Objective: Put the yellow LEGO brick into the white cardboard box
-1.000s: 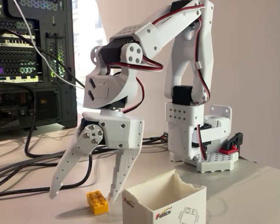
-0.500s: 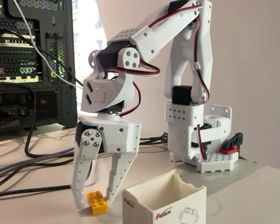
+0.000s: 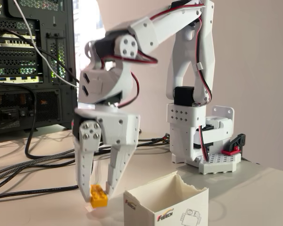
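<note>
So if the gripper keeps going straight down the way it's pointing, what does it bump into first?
The gripper points straight down with the yellow brick already between its fingertips. Next it would probably meet the table right under the brick.

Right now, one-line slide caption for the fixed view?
White gripper shut on small yellow LEGO brick beside torn-edged white cardboard box.

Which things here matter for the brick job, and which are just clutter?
In play: yellow LEGO brick between the pincer fingers; white cardboard box, right of it in the fixed view.

Clutter: computer tower; black cables; studded base plate by the arm's base.
</note>
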